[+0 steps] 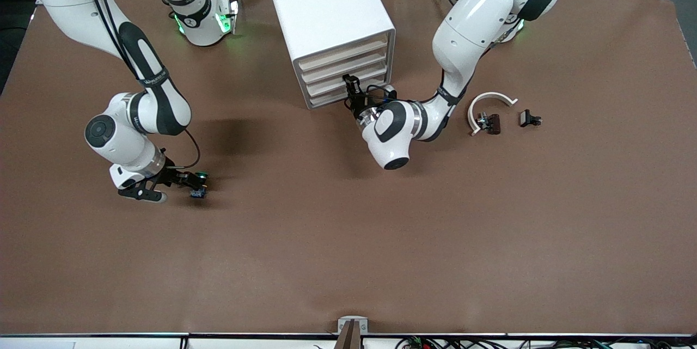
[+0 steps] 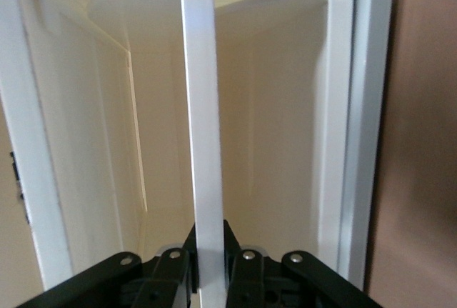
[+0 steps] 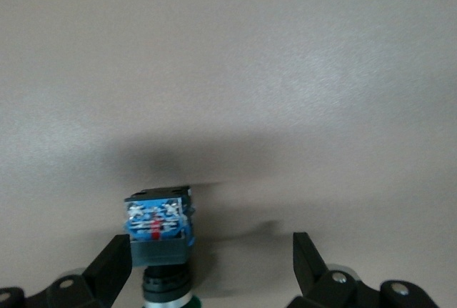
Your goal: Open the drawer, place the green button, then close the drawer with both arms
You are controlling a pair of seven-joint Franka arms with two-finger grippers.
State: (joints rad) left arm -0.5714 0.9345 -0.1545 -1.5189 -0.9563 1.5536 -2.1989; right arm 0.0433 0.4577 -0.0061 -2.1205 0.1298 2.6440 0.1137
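The white cabinet [image 1: 326, 0] stands at the table's middle, near the robots' bases, with its four drawers all in. My left gripper [image 1: 350, 85] is at the front of a lower drawer [image 1: 326, 87]. In the left wrist view the left gripper [image 2: 212, 251] is shut on that drawer's white front lip [image 2: 200, 108]. The button [image 1: 199, 185], with a green cap and blue base, lies on the table toward the right arm's end. My right gripper [image 1: 188, 181] is low over it and open. In the right wrist view the button [image 3: 158, 226] lies between the fingers of the right gripper [image 3: 212, 251], against one finger [image 3: 114, 265].
A white curved piece with a dark clip [image 1: 487, 115] and a second dark clip [image 1: 529, 118] lie on the brown table toward the left arm's end, beside the left arm's elbow.
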